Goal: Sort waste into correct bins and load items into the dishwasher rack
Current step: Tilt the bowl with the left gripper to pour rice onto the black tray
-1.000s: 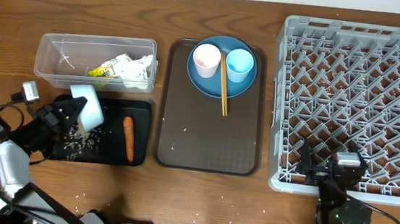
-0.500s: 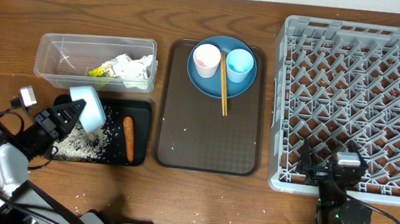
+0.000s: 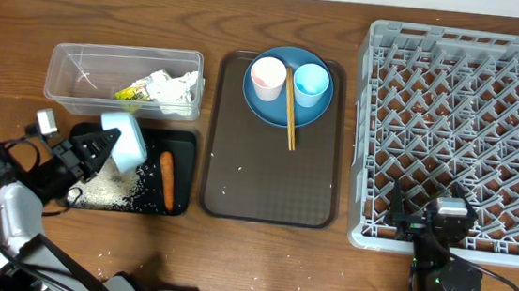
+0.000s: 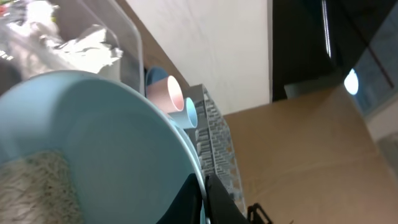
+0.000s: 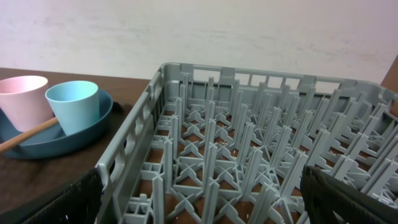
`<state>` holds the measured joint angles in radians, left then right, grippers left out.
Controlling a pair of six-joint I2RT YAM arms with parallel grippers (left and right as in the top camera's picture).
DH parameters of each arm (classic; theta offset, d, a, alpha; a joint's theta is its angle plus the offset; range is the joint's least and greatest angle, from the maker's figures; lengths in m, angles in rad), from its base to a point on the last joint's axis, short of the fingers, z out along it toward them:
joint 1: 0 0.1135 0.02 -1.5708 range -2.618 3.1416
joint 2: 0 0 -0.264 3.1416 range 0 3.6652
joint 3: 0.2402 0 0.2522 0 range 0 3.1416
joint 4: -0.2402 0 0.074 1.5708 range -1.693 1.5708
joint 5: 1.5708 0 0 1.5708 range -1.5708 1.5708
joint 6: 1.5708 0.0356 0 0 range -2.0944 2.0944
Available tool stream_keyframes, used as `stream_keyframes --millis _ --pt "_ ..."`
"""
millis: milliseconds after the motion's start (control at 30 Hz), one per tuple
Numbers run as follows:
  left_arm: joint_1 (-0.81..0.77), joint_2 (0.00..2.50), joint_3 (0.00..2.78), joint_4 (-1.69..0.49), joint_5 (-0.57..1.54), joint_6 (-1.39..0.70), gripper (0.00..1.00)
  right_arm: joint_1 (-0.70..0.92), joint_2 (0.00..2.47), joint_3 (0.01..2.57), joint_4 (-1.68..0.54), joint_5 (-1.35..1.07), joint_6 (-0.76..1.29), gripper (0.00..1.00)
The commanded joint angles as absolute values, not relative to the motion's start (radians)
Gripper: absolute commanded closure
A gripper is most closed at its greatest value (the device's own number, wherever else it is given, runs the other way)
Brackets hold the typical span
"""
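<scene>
My left gripper is shut on the rim of the light-blue bowl, held tipped over the black tray; the grip shows in the left wrist view. White rice and the carrot piece lie in the black tray. The paper wrapper lies in the clear tub. The dark-blue plate carries the pink cup, the light-blue cup and the chopsticks. My right gripper is open at the grey rack's front edge.
The plate sits at the far end of a brown serving tray. A few rice grains are scattered on that tray and on the wooden table near the front left. The rack fills the right side.
My left gripper has lifted and turned the bowl a little to the right over the black tray. More rice lies in the tray. The right arm has not moved.
</scene>
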<state>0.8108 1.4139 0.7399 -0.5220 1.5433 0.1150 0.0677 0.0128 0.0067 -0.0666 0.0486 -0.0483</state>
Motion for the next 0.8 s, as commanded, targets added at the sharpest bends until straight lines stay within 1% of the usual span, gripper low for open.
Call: stream_keyframes --millis 0,100,200,267,333,400,500,567,700,767 --pt "0.799 1.420 0.735 -0.509 1.572 0.058 0.94 0.086 0.012 0.005 -0.070 0.052 -0.050 0.01" --pt "0.793 1.420 0.735 -0.534 1.572 0.026 0.94 0.086 0.012 0.005 -0.070 0.052 -0.050 0.01" --pt "0.793 1.420 0.735 -0.471 1.571 0.027 0.94 0.086 0.012 0.005 -0.070 0.052 -0.050 0.01" --pt "0.789 1.421 0.735 -0.451 1.571 -0.038 0.94 0.086 0.012 0.005 -0.070 0.052 -0.050 0.01" --pt "0.778 1.421 0.735 -0.476 1.571 -0.096 0.94 0.086 0.012 0.005 -0.070 0.052 -0.050 0.01" --pt "0.769 1.420 0.735 -0.486 1.571 -0.093 0.94 0.086 0.012 0.005 -0.070 0.052 -0.050 0.01" --pt "0.768 1.421 0.735 -0.413 1.571 -0.114 0.94 0.086 0.012 0.005 -0.070 0.052 -0.050 0.01" --pt "0.760 1.420 0.735 -0.428 1.571 -0.212 0.94 0.086 0.012 0.005 -0.070 0.052 -0.050 0.01" --pt "0.748 1.420 0.735 -0.410 1.571 -0.223 0.94 0.086 0.012 0.005 -0.070 0.052 -0.050 0.01" --pt "0.748 1.419 0.735 -0.473 1.572 -0.255 0.94 0.086 0.012 0.005 -0.070 0.052 -0.050 0.01"
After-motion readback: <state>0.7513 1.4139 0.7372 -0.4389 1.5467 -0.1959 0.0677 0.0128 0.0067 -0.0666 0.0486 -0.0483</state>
